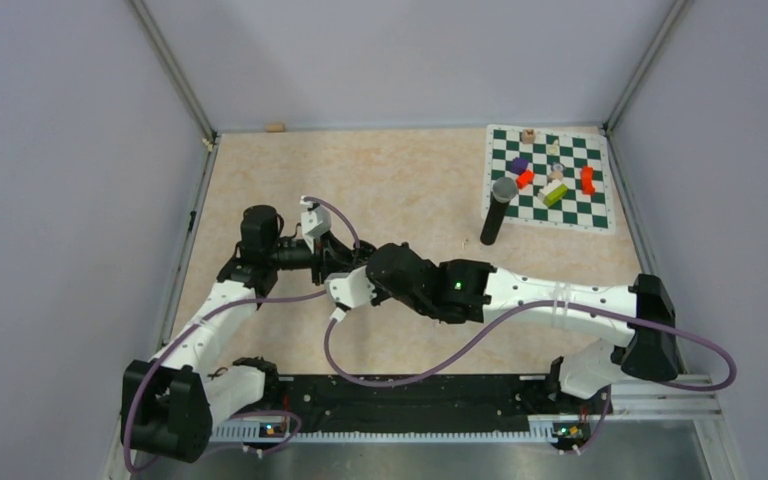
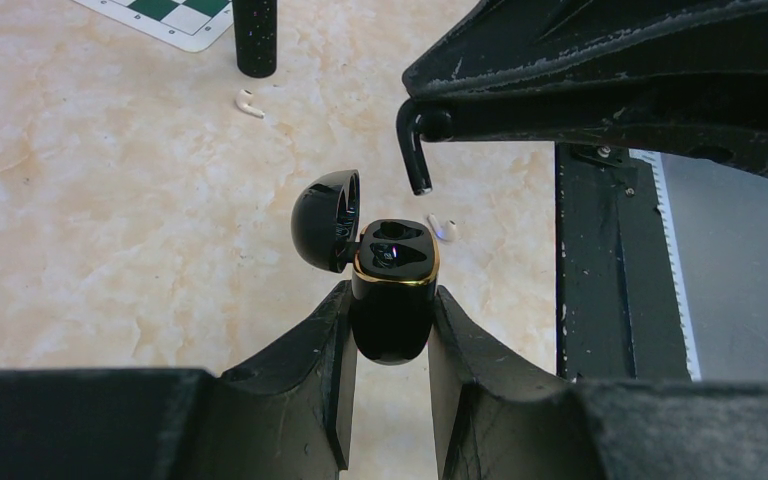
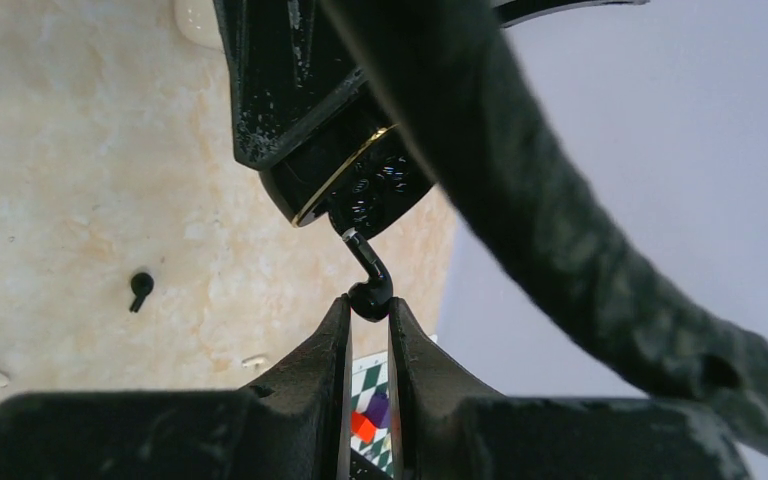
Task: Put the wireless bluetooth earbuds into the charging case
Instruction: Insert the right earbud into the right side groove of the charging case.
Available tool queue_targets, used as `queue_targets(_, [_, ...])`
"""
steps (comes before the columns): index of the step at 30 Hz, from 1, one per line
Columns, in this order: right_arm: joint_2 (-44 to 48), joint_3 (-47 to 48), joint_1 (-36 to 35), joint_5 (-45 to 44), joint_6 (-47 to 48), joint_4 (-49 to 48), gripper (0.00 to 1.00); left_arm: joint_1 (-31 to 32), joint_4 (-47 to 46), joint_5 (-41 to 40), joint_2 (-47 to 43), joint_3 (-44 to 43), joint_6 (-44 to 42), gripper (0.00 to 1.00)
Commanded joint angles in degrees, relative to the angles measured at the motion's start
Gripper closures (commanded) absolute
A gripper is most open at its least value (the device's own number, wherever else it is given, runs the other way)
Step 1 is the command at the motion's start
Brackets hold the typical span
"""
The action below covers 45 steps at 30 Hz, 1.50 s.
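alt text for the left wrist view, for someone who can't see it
The left tool grips an open black case upright, lid swung left, while the right tool holds a black earbud stem-down close over it. Two white earbuds lie on the table beyond.

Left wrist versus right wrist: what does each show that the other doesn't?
Left wrist only: the black rail along the table edge. Right wrist only: a loose black earbud on the table. Both: the case clamped in the left fingers, and a second black earbud pinched in the right fingers, close to it.
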State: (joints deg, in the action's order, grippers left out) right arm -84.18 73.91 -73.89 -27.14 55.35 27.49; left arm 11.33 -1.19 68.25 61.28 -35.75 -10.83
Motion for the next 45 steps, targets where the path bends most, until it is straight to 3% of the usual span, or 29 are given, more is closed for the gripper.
queue_targets(1, [-0.6,0.5,-0.9,-3.4,1.6,-4.2,0.92,0.3,-0.1,2.8,-1.4,-1.4,-1.2,1.0])
queue_targets(16, [-0.7,-2.4,-1.1,-2.6,1.4,-4.5,0.92,0.3,-0.1,4.9,-1.2,-2.0,-0.2,1.0])
queue_targets(45, [-3.3,-1.1,-4.2,-3.1,1.0,-5.1,0.92,0.3,-1.2,1.1,0.7,-2.1,1.7,1.0])
